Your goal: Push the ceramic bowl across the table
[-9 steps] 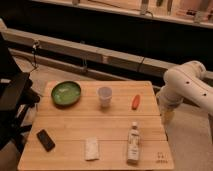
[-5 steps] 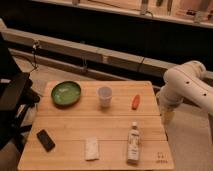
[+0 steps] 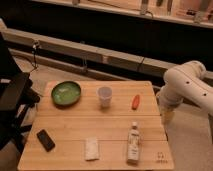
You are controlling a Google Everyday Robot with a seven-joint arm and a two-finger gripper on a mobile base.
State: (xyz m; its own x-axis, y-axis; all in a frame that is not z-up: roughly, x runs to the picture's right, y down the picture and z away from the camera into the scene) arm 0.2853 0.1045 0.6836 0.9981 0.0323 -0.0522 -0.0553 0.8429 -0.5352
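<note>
A green ceramic bowl (image 3: 66,93) sits on the wooden table (image 3: 75,127) at its far left. My white arm hangs off the table's right edge, far from the bowl. My gripper (image 3: 167,117) points down beside the right edge of the table, below the arm's elbow.
A translucent cup (image 3: 104,96) stands mid-table right of the bowl. An orange carrot-like object (image 3: 135,102) lies far right. A bottle (image 3: 132,143) lies front right, a white packet (image 3: 91,148) front centre, a black phone (image 3: 45,140) front left. A dark chair (image 3: 12,100) stands left.
</note>
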